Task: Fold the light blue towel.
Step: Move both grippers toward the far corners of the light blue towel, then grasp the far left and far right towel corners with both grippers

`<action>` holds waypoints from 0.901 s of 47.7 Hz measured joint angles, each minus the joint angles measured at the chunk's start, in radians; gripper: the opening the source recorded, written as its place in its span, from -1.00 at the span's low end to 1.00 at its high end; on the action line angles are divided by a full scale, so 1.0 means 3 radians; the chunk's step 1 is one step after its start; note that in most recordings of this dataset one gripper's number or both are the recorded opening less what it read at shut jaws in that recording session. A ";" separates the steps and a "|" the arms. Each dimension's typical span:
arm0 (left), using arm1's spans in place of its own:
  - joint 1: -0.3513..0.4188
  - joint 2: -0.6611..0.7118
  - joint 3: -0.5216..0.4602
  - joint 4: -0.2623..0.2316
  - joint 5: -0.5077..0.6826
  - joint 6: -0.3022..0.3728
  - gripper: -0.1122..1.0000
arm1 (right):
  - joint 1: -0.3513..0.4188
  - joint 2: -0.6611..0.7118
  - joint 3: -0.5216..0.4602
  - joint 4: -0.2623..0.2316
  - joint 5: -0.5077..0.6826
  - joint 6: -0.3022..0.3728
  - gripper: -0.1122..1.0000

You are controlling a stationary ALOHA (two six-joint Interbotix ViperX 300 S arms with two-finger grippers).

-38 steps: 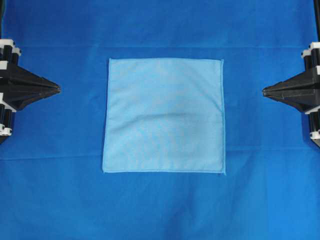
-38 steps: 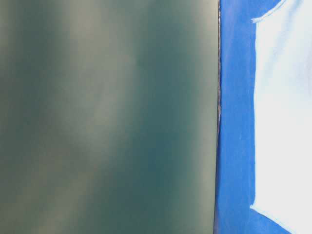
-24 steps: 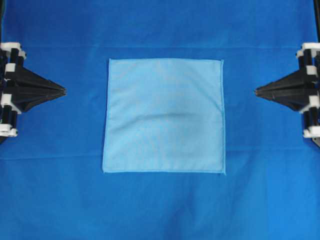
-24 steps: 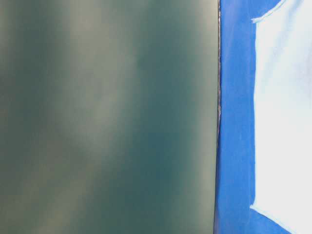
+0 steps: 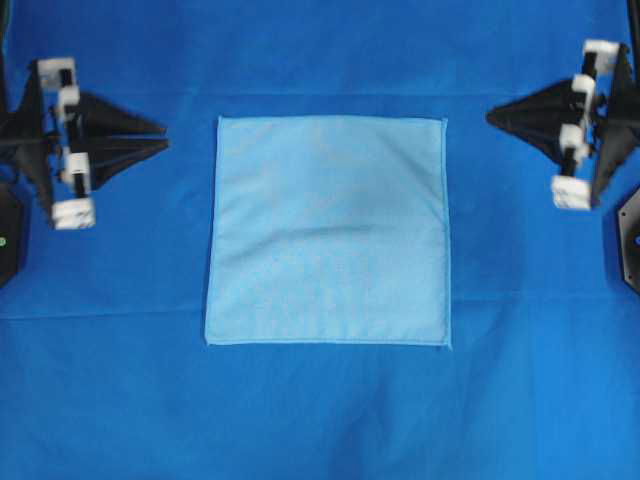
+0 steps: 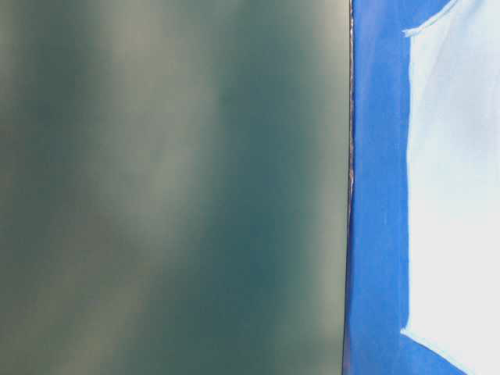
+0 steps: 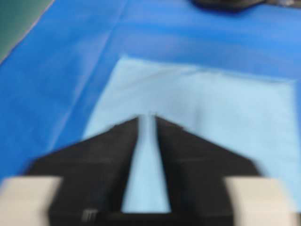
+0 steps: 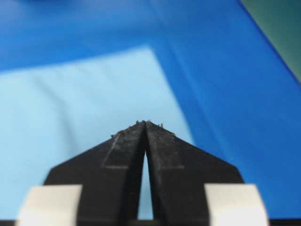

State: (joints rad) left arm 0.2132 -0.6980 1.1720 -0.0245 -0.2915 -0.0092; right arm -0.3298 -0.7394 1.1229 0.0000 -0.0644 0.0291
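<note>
Light blue towel (image 5: 328, 232) flat, mid-desk, on royal-blue sheet (image 5: 320, 420). Looks thin, limp, light. I aim for far corners. Left gripper (image 5: 160, 137) jaws slightly parted, empty; right gripper (image 5: 492, 117) near-closed, blurry, empty.

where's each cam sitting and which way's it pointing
Overhead: above, facing straight down on the flat light blue towel and blue sheet; left end effector and right end effector flank it.
Table-level: low, close; blurred dark panel, sheet, towel edge; no robot.
Left wrist: behind its slightly parted fingers, facing the towel.
Right wrist: behind closed fingers, facing the towel.
All four share the towel.
</note>
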 measured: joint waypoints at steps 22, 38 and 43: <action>0.0547 0.1442 -0.0245 0.0005 -0.0378 0.0051 0.74 | -0.0532 0.1283 -0.0286 -0.0143 0.0046 -0.0051 0.16; 0.0757 0.2306 -0.0537 0.0005 -0.0460 0.0143 0.74 | -0.0608 0.2148 -0.0496 -0.0199 -0.0005 -0.0051 0.16; 0.0818 0.2500 -0.0588 0.0000 -0.0516 0.0148 0.74 | -0.0608 0.2311 -0.0547 -0.0210 -0.0066 -0.0051 0.16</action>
State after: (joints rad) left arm 0.4587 0.0522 0.9956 -0.0245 -0.4464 0.0353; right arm -0.5123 -0.0460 0.9587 -0.0629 -0.0844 0.0138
